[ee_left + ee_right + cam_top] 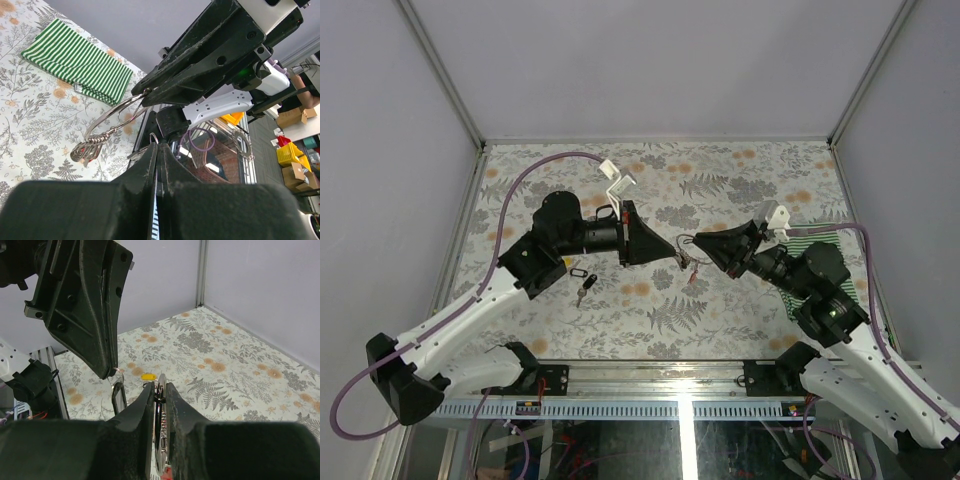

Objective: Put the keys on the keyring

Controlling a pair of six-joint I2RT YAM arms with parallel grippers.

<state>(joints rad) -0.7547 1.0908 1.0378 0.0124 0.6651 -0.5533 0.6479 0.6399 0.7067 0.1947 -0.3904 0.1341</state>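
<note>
The two grippers meet tip to tip above the table's middle. My right gripper (697,240) (160,386) is shut on the keyring (112,114), a thin silver wire ring with a coil of small loops. A red-tagged key (80,150) hangs at the coil. My left gripper (665,252) (159,147) is shut on a small split ring (117,372), and a black tag (118,399) dangles from it beside the right fingers. A yellow-tagged key (148,376) lies on the table below. A black-tagged key (583,285) lies near the left arm.
A folded green-striped cloth (820,235) (75,60) lies at the right by the right arm. A white plastic piece (617,177) sits on each gripper. Grey walls with metal corner posts (201,272) enclose the floral table (720,185); a purple cable (535,170) loops over the left arm.
</note>
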